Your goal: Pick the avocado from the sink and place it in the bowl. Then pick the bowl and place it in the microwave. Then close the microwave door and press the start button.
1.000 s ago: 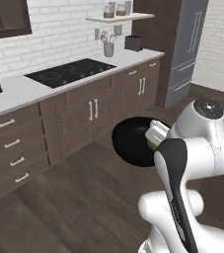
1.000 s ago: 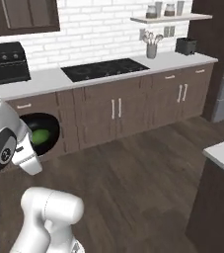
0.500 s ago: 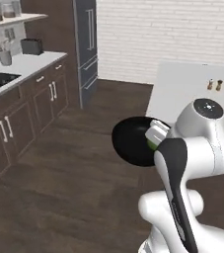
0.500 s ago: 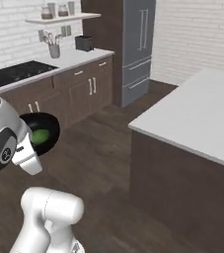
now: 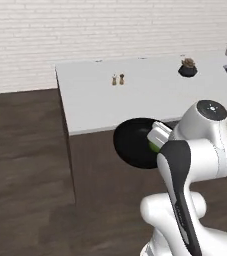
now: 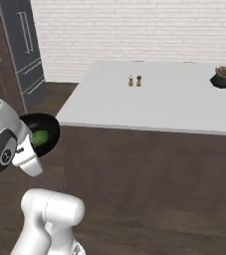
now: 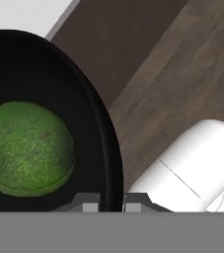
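Two dark finger tips of the gripper [image 7: 110, 203] stand at the bottom of the hand view, one on each side of the rim of the black bowl [image 7: 91, 106] — clamped on that rim, so the bowl is held up off any surface. Inside the bowl lies the avocado [image 7: 27, 147], bright green and mottled, resting against the inner wall near the gripped edge.

From the left base view the bowl [image 5: 132, 142] hangs in front of the white arm, level with the edge of the pale island counter [image 5: 135, 92] and just before its dark side panel; a sliver of the avocado [image 5: 155, 146] shows beside the hand. From the right base view the bowl [image 6: 47, 130] sits close against the arm's upper joint, the avocado [image 6: 39, 138] plainly within it, over the dark wood floor [image 6: 149, 199].

Farther out, on the counter, stand two small shakers [image 6: 135, 80] side by side, and well apart from them a small potted plant [image 6: 222, 77] in a dark pot. A white brick wall [image 5: 85, 35] runs behind the island — at the left of the right base view stands a tall steel fridge [image 6: 21, 45].
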Available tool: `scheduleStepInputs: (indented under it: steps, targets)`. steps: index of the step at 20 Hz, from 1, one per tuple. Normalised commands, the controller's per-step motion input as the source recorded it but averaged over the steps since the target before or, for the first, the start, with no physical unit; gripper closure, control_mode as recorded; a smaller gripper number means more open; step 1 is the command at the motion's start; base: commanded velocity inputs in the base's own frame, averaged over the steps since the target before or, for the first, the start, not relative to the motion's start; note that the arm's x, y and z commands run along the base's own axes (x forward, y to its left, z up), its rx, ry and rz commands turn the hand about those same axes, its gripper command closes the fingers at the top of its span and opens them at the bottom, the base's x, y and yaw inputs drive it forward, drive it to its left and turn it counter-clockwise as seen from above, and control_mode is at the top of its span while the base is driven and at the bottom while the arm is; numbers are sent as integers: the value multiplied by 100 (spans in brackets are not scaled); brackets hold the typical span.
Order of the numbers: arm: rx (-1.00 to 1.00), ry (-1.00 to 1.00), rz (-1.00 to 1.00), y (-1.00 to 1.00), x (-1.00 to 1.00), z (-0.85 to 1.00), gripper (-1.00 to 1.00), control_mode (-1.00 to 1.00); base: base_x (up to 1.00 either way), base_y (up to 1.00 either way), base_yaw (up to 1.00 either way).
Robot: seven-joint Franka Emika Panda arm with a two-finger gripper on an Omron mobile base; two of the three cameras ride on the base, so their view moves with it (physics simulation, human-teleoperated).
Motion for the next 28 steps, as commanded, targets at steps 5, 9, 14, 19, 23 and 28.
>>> scheduleStepInputs:
  steps: [5, 9, 14, 19, 23, 28]
  targets:
    - [0, 0, 0, 0, 0, 0, 100, 100, 0, -28, -82]
    - [0, 0, 0, 0, 0, 0, 100, 100, 4, -36, -79]
    - [0, 0, 0, 0, 0, 0, 100, 100, 12, -35, -78]
    - [0, 0, 0, 0, 0, 0, 100, 100, 20, -29, -77]
    - [0, 0, 0, 0, 0, 0, 100, 100, 24, -24, -75]
    - [0, 0, 0, 0, 0, 0, 100, 100, 40, -4, -75]
